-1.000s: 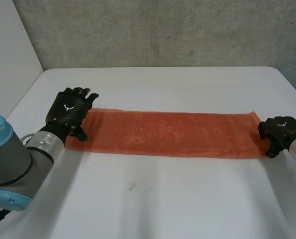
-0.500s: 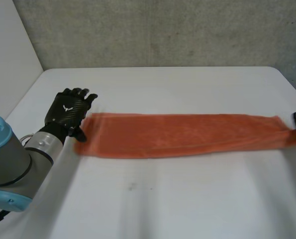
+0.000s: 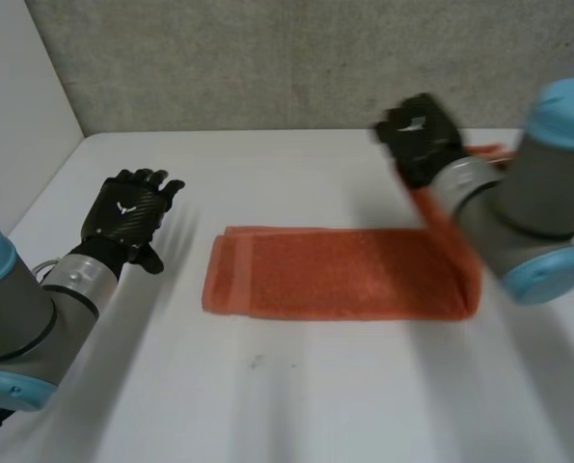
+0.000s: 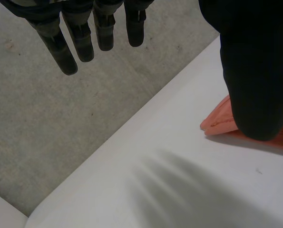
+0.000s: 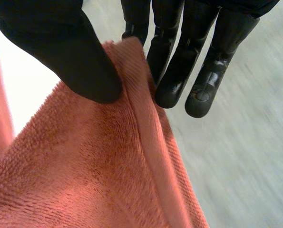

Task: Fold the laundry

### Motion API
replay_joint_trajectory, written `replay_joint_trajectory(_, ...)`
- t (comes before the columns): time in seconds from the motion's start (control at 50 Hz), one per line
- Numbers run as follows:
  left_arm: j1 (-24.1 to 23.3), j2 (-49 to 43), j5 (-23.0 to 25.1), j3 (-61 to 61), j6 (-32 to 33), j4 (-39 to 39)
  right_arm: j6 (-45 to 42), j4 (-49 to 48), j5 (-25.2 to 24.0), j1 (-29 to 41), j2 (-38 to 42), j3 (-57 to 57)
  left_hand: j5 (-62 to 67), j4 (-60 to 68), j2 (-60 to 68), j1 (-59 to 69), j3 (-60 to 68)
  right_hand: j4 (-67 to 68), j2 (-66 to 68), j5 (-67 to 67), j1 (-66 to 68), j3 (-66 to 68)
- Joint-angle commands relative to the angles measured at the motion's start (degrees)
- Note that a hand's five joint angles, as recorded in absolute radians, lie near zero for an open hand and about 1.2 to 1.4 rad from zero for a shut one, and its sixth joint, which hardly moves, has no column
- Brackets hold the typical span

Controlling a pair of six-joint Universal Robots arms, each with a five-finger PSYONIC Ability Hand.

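Off to one side, the left hand [image 3: 127, 214] hangs released, fingers straight, pinning nothing. Beside it, the towel [image 3: 335, 275] lies on the worktop [image 3: 267, 395], its end near that hand free, its other end raised. Farthest back, the right hand [image 3: 420, 137] pinches the raised hem between thumb and fingers. We judge two risks: the unpinned towel may drag along, skewing the fold, or the shallow pinch may slip.

orange towel [image 3: 335, 285] | lying lengthwise on white table [image 3: 267, 405] | right end raised

Seemingly, towel [image 3: 335, 275] partly behind right arm [image 3: 542, 193]
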Motion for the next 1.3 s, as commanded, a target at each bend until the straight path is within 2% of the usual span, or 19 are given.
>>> replay_joint_trajectory(0.02,0.00,0.04,0.00,-0.20,0.00,0.00,-0.27,-4.06,-4.96,17.88,9.89,-0.31,-2.46,-1.55,-1.36,-1.37,-1.92,8.46,9.87,10.60,21.78,9.08)
replay_joint_trajectory(0.08,0.09,0.04,0.09,-0.47,0.00,0.00,-0.62,-3.63,-4.00,19.48,12.45,-0.04,-2.46,-1.55,-1.36,-1.37,-1.92,-33.81,-32.39,-31.66,-20.48,-33.18)
replay_joint_trajectory(0.1,0.09,0.04,0.09,-0.55,0.00,0.00,-1.23,-3.10,-3.13,19.66,13.85,0.13,-2.46,-1.55,-1.36,-1.37,-1.92,-58.27,-56.86,-56.13,-44.95,-57.65)
replay_joint_trajectory(0.16,0.09,0.04,0.09,-0.55,0.00,0.00,-2.03,-1.96,-0.32,19.05,14.31,0.57,-2.46,-1.55,-1.36,-1.37,-1.92,-58.27,-56.86,-56.13,-44.95,-57.65)
replay_joint_trajectory(0.24,0.09,0.04,0.09,-0.55,0.00,0.00,-1.50,-0.37,6.36,17.03,12.64,1.62,-2.46,-1.55,-1.36,-1.37,-1.92,-58.27,-56.86,-56.13,-44.95,-57.65)
replay_joint_trajectory(0.3,0.00,0.04,0.09,-0.55,0.00,0.00,-0.01,0.77,9.53,11.94,9.04,4.78,-2.46,-1.55,-1.36,-1.37,-1.92,-58.27,-56.86,-56.13,-44.95,-57.65)
replay_joint_trajectory(0.4,0.00,-0.05,0.09,-0.55,0.00,0.00,7.53,1.30,7.44,5.61,2.80,13.91,-2.46,-1.55,-1.36,-1.37,-1.92,-58.27,-56.86,-56.13,-44.95,-57.65)
replay_joint_trajectory(0.54,-0.35,-0.05,0.27,-0.82,0.00,0.00,12.56,0.77,4.71,-0.99,-0.63,22.10,-2.46,-1.55,-1.36,-1.37,-1.92,-58.27,-56.86,-56.13,-44.95,-57.65)
replay_joint_trajectory(0.7,-0.88,-0.14,0.18,-0.90,0.00,0.00,12.12,-2.74,4.09,-7.14,-0.90,27.46,-2.46,-1.55,-1.36,-1.37,-1.92,-24.26,-22.84,-22.11,-10.93,-23.63)
replay_joint_trajectory(0.78,-0.88,-0.14,0.18,-0.90,0.00,0.00,12.12,-6.43,3.74,-9.08,-0.99,29.57,-2.46,-1.55,-1.36,-1.37,-1.92,11.03,12.44,13.17,24.35,11.66)
replay_joint_trajectory(0.98,-1.06,0.04,0.00,-0.90,-0.09,-0.08,10.19,-8.72,4.09,-8.64,-1.25,22.37,-2.46,-1.55,-1.36,-1.37,-1.92,11.73,13.14,13.87,25.05,12.35)
replay_joint_trajectory(1.02,-1.06,0.74,-0.08,-0.99,-0.18,-0.26,10.45,-7.85,3.74,-3.49,-1.17,16.86,-2.46,-1.55,-1.36,-1.37,-1.92,11.73,13.14,13.87,25.05,12.35)
replay_joint_trajectory(1.04,-1.06,0.74,-0.09,-0.99,-0.18,-0.26,10.45,-7.84,3.74,-3.46,-1.17,16.83,-2.46,-1.55,-1.36,-1.37,-1.92,11.73,13.14,13.87,25.05,12.35)
replay_joint_trajectory(1.08,-1.06,1.96,0.00,-0.90,-0.44,-0.52,10.45,-6.18,3.13,4.76,-0.12,9.75,-2.46,-1.55,-1.36,-1.37,-1.92,11.73,13.14,13.87,25.05,12.35)
replay_joint_trajectory(1.1,-1.06,1.97,0.00,-0.90,-0.44,-0.52,10.45,-6.17,3.12,4.81,-0.11,9.71,-2.46,-1.55,-1.36,-1.37,-1.92,11.73,13.14,13.87,25.05,12.35)
replay_joint_trajectory(1.14,-1.06,3.11,-0.09,-0.82,-0.97,-1.49,10.28,-3.64,0.85,11.10,4.17,4.03,-2.46,-1.55,-1.36,-1.37,-1.92,11.73,13.14,13.87,25.05,12.35)
replay_joint_trajectory(1.16,-1.06,3.12,-0.09,-0.82,-0.97,-1.49,10.28,-3.62,0.84,11.13,4.20,4.00,-2.46,-1.55,-1.36,-1.37,-1.92,11.73,13.14,13.87,25.05,12.35)
replay_joint_trajectory(1.26,-1.06,4.35,-0.09,0.06,-3.77,-3.77,9.40,1.03,-5.92,19.64,13.41,-0.91,-2.46,-1.55,-1.36,-1.37,-1.92,11.73,13.14,13.87,25.05,12.35)
replay_joint_trajectory(1.3,-1.14,4.35,-0.09,1.55,-5.27,-5.52,8.87,1.47,-6.19,20.71,14.39,-1.27,-2.46,-1.55,-1.36,-1.37,-1.92,11.73,13.14,13.87,25.05,12.35)
